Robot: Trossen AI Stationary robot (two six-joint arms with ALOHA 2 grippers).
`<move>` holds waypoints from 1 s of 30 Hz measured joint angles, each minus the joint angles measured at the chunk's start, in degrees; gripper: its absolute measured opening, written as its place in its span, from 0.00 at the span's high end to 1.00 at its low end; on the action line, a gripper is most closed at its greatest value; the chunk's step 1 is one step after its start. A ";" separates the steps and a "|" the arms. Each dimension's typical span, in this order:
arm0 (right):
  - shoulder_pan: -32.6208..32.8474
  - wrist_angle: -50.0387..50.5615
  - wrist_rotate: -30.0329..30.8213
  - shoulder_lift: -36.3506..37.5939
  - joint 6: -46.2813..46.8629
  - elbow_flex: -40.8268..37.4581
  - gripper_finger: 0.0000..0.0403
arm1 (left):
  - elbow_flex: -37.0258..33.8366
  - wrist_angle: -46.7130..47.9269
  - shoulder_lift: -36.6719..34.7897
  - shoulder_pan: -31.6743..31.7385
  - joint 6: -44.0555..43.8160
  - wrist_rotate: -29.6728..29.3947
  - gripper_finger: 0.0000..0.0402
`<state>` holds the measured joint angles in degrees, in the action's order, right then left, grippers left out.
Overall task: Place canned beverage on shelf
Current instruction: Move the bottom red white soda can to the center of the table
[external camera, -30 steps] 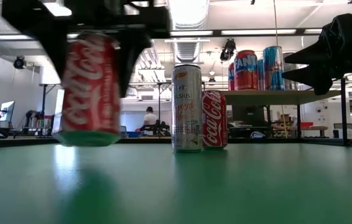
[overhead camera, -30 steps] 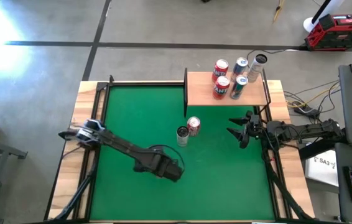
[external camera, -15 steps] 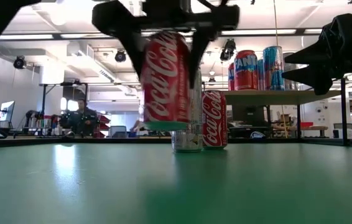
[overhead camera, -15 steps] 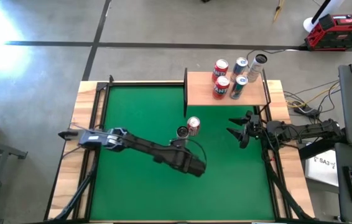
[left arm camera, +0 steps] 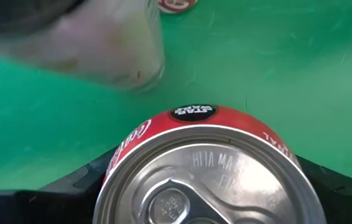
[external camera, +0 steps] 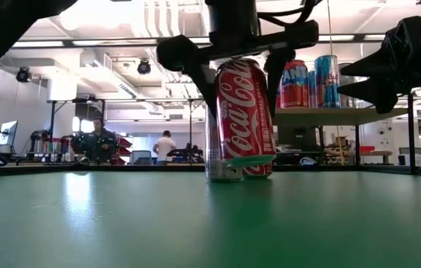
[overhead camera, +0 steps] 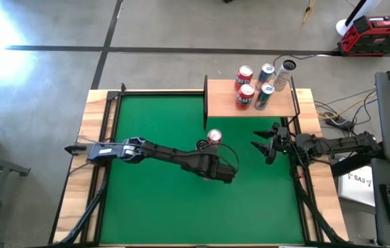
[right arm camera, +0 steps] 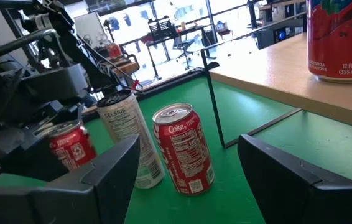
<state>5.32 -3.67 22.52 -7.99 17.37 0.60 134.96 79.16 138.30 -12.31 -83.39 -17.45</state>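
Observation:
My left gripper (overhead camera: 224, 169) is shut on a red Coca-Cola can (external camera: 245, 112) above the green table, just near of two standing cans: a white Celsius can (right arm camera: 129, 137) and another red Coke can (right arm camera: 182, 149), both upright on their bases. The held can also shows in the right wrist view (right arm camera: 70, 146). The shelf (overhead camera: 250, 110), a tan board on a thin dark frame, stands at the far right and bears several upright cans (overhead camera: 245, 95). My right gripper (overhead camera: 260, 146) is open and empty, near the table's right edge, in front of the shelf. My left gripper pinches the can's upper side wall (external camera: 225, 74) between its two fingers (external camera: 195, 63), one on each side. The fingers come from above, pointing down; the can's silver top (left arm camera: 204, 180) lies between them. The can hangs upright, lifted clear of the table.
The shelf's thin dark post (right arm camera: 216, 99) stands beside the two table cans. The shelf board has bare room at its near left part (overhead camera: 219, 103). Bare green felt (overhead camera: 154, 117) lies left and near. A person (external camera: 164, 145) stands in the room beyond.
My left gripper has carried the red can toward the table's right edge and a little toward the far edge, up to the two standing cans. The can has stayed lifted clear and roughly upright.

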 joint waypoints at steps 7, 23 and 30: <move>0.02 -0.01 0.00 0.00 0.01 -0.02 0.35 | -0.09 2.13 0.00 0.73 1.48 -0.03 0.27; 0.00 -0.01 0.00 -0.02 0.00 -0.01 0.35 | -3.29 2.18 0.00 1.27 -0.25 0.15 0.25; 0.00 -0.01 0.00 -0.02 0.00 0.00 0.35 | -4.72 0.74 0.00 1.31 -1.61 1.24 0.24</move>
<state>5.33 -3.68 22.52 -8.01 17.37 0.60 130.23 79.90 138.30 -11.00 -85.00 -16.22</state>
